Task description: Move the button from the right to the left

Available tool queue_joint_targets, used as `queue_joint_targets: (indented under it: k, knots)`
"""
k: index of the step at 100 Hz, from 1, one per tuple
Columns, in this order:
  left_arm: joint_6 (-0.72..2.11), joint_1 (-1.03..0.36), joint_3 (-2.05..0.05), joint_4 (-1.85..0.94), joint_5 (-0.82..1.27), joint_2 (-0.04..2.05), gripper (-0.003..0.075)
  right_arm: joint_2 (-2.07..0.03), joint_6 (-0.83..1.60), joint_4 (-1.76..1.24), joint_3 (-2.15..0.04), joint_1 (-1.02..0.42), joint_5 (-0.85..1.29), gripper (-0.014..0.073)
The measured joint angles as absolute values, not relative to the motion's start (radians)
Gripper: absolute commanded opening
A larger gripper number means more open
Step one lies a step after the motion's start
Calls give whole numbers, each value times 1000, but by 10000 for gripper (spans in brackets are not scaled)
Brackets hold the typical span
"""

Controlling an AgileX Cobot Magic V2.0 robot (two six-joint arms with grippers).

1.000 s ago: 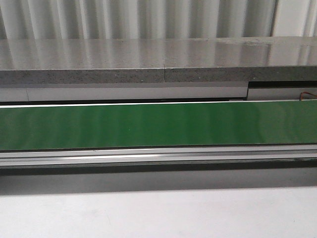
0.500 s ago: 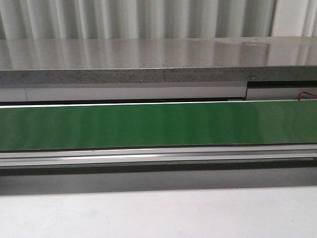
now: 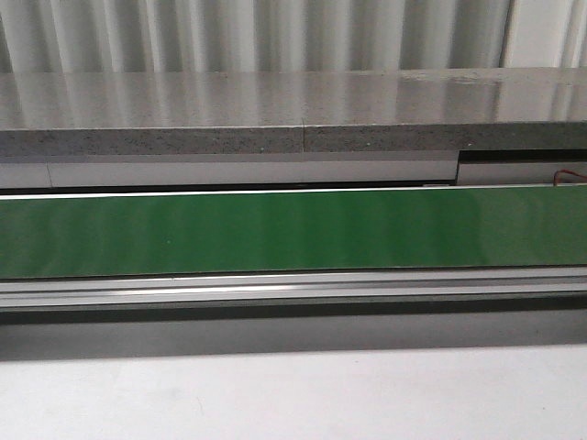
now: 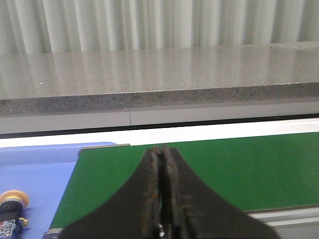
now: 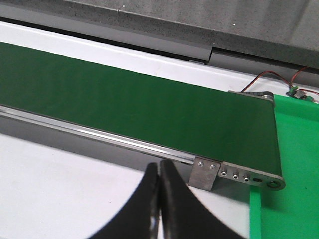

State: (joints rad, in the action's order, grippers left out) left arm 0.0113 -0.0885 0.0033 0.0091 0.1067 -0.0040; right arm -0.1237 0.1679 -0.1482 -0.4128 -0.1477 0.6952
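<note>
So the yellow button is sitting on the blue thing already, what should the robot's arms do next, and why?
Probably nothing much: keep both arms back and wait. The button already lies on the blue tray past the left end of the green belt, the belt is bare, and both the left gripper and the right gripper are shut and hold nothing.
</note>
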Motion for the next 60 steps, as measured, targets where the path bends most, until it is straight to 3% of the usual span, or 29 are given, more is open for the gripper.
queue_joint_targets:
  k: [60]
  knots:
    - [11, -88, 3, 8, 107, -4, -20, -124, 168, -144, -382, -116, 624, -67]
